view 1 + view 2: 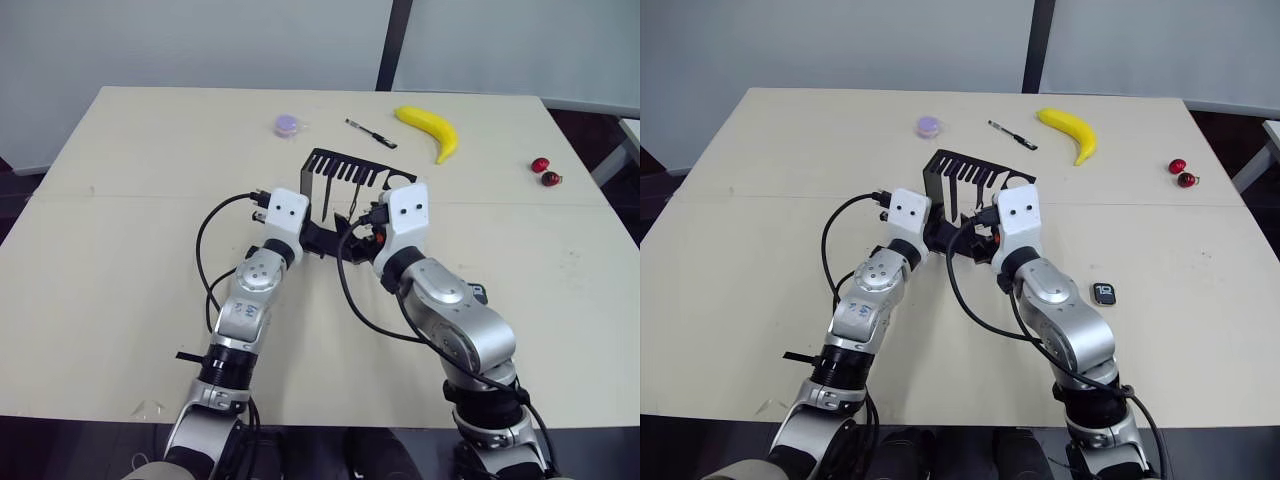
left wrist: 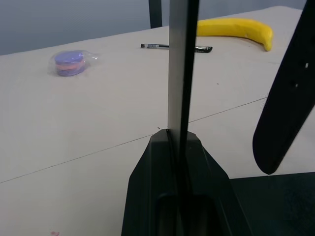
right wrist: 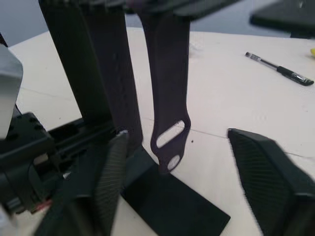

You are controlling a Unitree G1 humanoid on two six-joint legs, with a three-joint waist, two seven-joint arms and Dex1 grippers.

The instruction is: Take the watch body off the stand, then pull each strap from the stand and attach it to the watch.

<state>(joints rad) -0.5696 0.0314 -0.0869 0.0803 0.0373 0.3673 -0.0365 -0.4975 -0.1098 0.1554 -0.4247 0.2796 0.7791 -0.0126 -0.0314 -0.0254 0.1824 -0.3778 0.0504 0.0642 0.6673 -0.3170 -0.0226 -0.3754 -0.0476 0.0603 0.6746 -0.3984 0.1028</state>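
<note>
The tabletop (image 1: 760,200) carries the stand (image 1: 940,175). Beyond it lie a banana (image 1: 1072,130), pen (image 1: 1012,134) and purple disc (image 1: 929,125). Left end effector (image 2: 179,147) is clamped on the stand's wall; right end effector (image 3: 182,162), fingers apart, flanks a hanging strap (image 3: 167,98). The watch body (image 1: 1104,294) lies right of the stand.

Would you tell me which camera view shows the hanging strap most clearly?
The right wrist view: the strap hangs from the stand between the open right gripper fingers, its end holes plain. The left wrist view catches one dark strap at its edge; the eye views show little of it.
</note>
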